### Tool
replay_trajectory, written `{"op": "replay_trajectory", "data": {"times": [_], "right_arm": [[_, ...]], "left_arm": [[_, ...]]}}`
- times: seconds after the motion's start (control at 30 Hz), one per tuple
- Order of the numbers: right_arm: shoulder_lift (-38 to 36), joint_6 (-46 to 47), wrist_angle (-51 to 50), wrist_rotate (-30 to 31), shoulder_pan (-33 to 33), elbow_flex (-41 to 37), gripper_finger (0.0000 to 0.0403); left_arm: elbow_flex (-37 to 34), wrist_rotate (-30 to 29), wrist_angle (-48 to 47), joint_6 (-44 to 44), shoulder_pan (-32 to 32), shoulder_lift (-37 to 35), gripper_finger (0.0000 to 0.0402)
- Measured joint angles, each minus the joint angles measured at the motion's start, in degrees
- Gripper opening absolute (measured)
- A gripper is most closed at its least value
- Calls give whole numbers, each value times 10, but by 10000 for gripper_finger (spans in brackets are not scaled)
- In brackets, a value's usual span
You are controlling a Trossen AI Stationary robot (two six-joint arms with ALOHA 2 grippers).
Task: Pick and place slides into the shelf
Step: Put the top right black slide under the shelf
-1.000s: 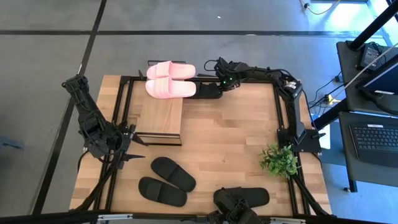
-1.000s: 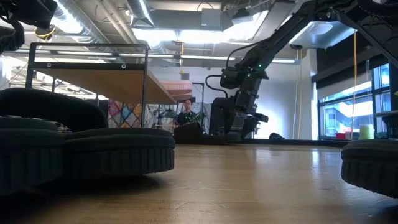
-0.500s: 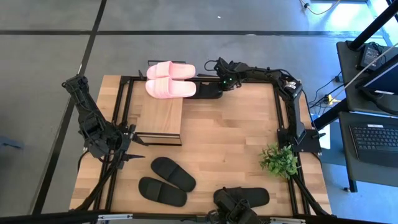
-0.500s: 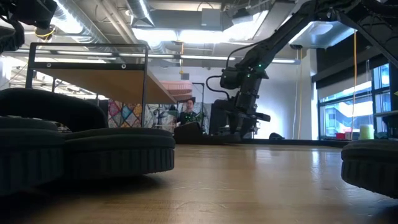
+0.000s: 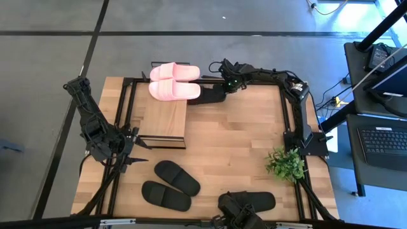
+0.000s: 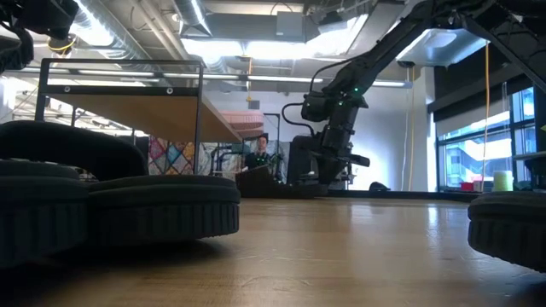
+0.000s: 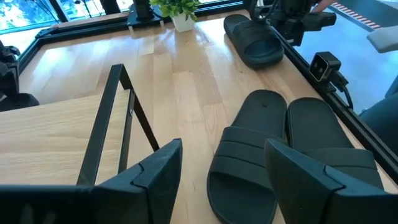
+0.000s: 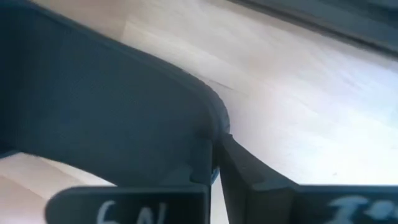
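A pink pair of slides (image 5: 172,81) lies on the far end of the shelf's light-wood top board (image 5: 164,117). Right of them, at the table's far edge, a black slide (image 5: 205,95) rests on the table. My right gripper (image 5: 220,93) is shut on it. A black pair (image 5: 168,186) lies on the table near the front, and another black slide (image 5: 253,202) lies at the front edge. My left gripper (image 5: 140,153) hovers open by the shelf's near end, with the black pair (image 7: 273,155) ahead of it. My right gripper pinches the black slide's sole at its rounded end between the two fingers (image 8: 255,186), which meet on it. The arm comes from the table's right and reaches down to the slide. How the slide's sole sits does not show plainly.
A small potted plant (image 5: 284,164) stands at the right. Black frame rails (image 5: 287,121) run along the table's edges. A person (image 6: 260,153) shows in the room beyond the far edge. Bare wood lies in the table's middle (image 5: 235,137).
My right gripper has shut on the black slide's rounded end without leaving its place at the far edge.
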Motion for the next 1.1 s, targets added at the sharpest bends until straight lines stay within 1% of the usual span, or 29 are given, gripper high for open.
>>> {"op": "replay_trajectory", "data": {"times": [0.23,0.47,0.77,1.1], "right_arm": [[1,51,29,-29,11,0,13],[1,127,88,-31,27,0,13],[1,222,104,-29,36,0,12],[1,255,144,-13,44,0,12]], "left_arm": [[0,0,0,2,0,0,217],[0,0,0,2,0,0,217],[0,0,0,2,0,0,217],[0,0,0,1,0,0,217]]}}
